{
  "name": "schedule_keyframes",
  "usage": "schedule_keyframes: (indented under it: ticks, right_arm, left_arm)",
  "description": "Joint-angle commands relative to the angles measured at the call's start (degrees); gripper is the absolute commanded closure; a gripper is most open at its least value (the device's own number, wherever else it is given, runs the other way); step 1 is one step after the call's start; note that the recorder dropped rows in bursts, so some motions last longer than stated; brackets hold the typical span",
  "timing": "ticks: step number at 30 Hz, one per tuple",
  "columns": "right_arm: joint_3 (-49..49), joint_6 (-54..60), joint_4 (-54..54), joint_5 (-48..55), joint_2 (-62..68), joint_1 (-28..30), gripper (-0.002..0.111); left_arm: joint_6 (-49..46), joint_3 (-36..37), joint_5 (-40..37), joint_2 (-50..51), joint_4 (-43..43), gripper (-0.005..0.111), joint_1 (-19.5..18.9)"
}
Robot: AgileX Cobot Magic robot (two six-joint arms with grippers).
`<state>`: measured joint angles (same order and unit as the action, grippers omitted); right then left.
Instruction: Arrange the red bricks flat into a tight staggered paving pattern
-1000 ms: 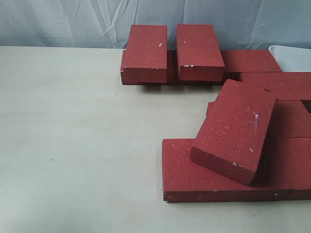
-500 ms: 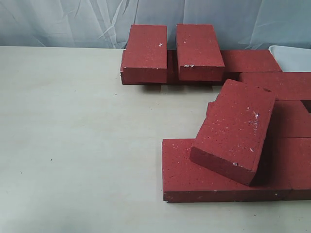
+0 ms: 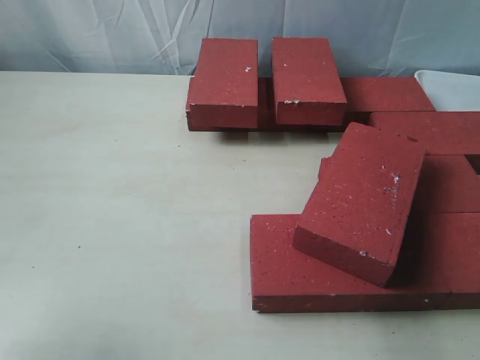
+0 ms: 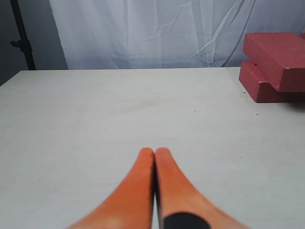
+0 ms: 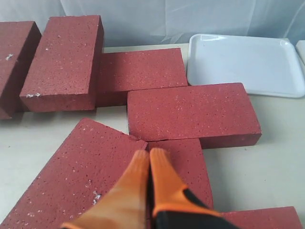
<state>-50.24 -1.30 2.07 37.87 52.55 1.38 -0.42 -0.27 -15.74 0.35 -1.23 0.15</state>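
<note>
The task is judged to be at an early stage. The red bricks (image 3: 442,180) are gathered in a loose cluster on the table (image 3: 112,210), and only part of the group is laid flat. A long front course (image 3: 285,274) and several slabs behind it are seen lying level, some edge to edge, though no clear staggered bond can be read. Three bricks are not down: a tilted brick (image 3: 364,199) is propped at an angle across the flat ones, and two stacked bricks (image 3: 223,81) are set side by side on top of a lower row at the back.

The right gripper (image 5: 149,153) is held with its orange fingers pressed together and nothing between them. It is poised over the cluster, with the tilted brick's raised corner just under its tips, flat bricks directly ahead, and a white tray (image 5: 243,62) further ahead beyond them. The left gripper (image 4: 155,151) is likewise pressed together on nothing, over bare table, with the stacked bricks (image 4: 276,47) well ahead and off to one side.

As far as can be judged, the three raised bricks remain to be lifted off and laid flat, and the whole set pushed tight with the joints offset.
</note>
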Motion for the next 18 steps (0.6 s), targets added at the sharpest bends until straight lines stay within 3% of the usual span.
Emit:
schedule_keyframes:
  ticks: [1, 5, 10, 18]
  right_arm:
    - [-0.45, 0.28, -0.25, -0.48, 0.04, 0.33, 0.109]
    - [-0.45, 0.17, -0.25, -0.48, 0.04, 0.33, 0.109]
    - [0.27, 0.17, -0.13, -0.71, 0.04, 0.33, 0.109]
    - [0.27, 0.17, -0.13, -0.71, 0.04, 0.33, 0.109]
  left_arm:
    - [0.00, 0.27, 0.72, -0.35, 0.07, 0.107, 0.00]
    - [0.00, 0.27, 1.56, -0.35, 1.23, 0.107, 0.00]
    - [0.00, 0.27, 16.06, -0.35, 0.64, 0.107, 0.00]
    - [0.00, 0.27, 27.56, -0.35, 0.73, 0.107, 0.00]
